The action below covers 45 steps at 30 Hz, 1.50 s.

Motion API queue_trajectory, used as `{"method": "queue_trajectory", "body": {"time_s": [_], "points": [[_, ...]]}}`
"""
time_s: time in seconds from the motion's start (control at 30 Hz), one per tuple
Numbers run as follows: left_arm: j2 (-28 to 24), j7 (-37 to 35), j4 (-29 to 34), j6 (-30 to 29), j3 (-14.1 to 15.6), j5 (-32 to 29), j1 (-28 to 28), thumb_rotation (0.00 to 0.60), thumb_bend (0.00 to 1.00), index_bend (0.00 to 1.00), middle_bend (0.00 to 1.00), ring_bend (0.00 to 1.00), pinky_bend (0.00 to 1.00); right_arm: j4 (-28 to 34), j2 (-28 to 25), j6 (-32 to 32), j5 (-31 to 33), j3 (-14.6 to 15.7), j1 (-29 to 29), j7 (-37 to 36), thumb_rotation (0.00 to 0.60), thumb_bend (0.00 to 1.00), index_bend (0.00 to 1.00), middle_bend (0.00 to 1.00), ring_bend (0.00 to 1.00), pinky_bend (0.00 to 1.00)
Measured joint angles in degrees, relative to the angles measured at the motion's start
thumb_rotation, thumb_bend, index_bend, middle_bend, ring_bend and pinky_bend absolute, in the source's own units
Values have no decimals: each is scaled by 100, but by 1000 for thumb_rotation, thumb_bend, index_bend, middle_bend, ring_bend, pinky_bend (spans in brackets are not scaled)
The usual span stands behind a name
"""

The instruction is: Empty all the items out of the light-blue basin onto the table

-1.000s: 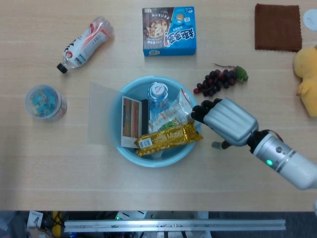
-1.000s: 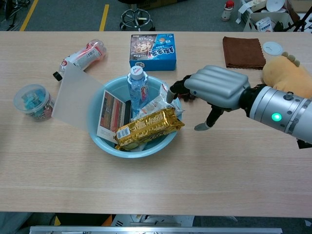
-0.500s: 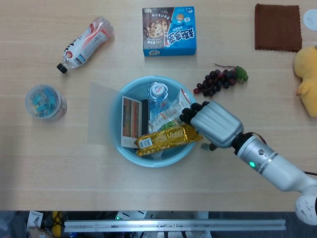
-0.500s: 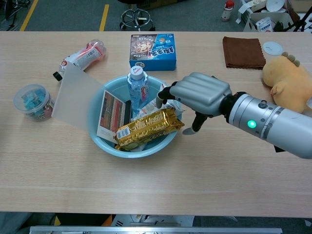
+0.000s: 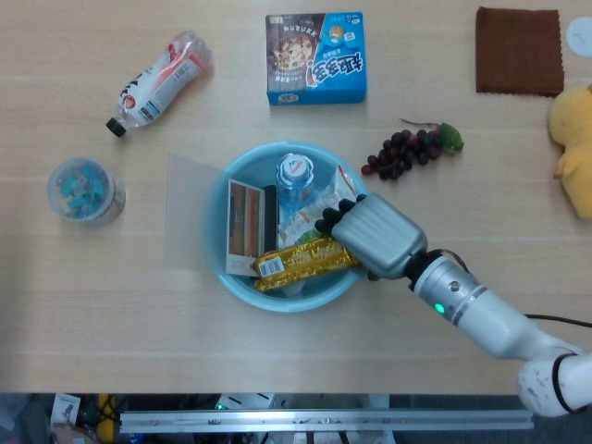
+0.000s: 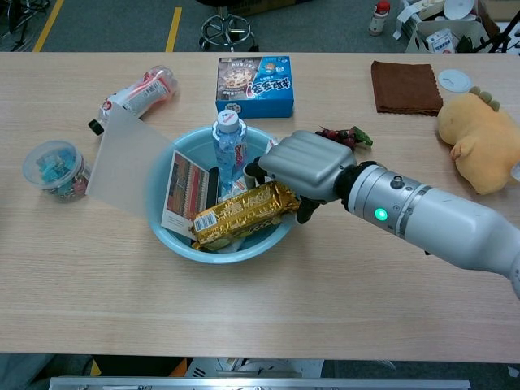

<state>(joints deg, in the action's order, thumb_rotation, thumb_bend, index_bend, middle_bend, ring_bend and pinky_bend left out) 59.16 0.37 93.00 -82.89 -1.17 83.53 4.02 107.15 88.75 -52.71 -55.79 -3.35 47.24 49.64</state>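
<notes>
Chest view, right hand (image 6: 305,169) over the light-blue basin (image 6: 159,195), fingers (image 6: 253,170) curled onto the gold snack pack (image 6: 240,212), grip apparently not closed.

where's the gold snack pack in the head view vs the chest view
Head view: the gold snack pack lies across the near part of the light-blue basin, just left of the right hand.
Chest view: the pack sits at picture centre-left, across the basin's front, under the right hand's fingers.
Shared landmark: the upright water bottle just behind it.
</notes>
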Motion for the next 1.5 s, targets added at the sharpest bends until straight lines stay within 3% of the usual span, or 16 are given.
{"method": "queue_trajectory", "body": {"time_s": [0.1,0.3,0.53,0.83,1.17,1.3,1.5], "points": [[7,-33,-29,4,2,3,-1,600,309,128,225,189,169,-10,67,-98,75,24,42,60,600,352,451,430,465,591],[17,-135,-124,51,18,3,-1,600,309,129,225,189,169,-55,182,-301,246,72,100,129,600,386,549,492,569,653],[10,-180,-160,45,14,-21,-19,600,309,130,226,189,169,133,-71,-322,156,52,74,-301,600,386,572,510,599,675],[-8,-108,-118,62,-1,-40,-8,600,309,130,226,189,169,656,-1091,-447,-588,87,-158,-1055,600,386,572,514,608,684],[6,243,149,152,-36,-2,114,600,309,130,226,189,169,1247,-2851,-1002,-1743,454,-924,-2033,600,386,572,515,608,684],[21,412,286,171,-40,20,153,600,308,130,226,189,169,1206,-3283,-1118,-2074,646,-1223,-2481,600,385,572,514,609,683],[53,595,429,183,-23,34,174,600,309,130,225,189,169,652,-3376,-1084,-2200,792,-1488,-2918,600,385,572,515,608,684]]}}
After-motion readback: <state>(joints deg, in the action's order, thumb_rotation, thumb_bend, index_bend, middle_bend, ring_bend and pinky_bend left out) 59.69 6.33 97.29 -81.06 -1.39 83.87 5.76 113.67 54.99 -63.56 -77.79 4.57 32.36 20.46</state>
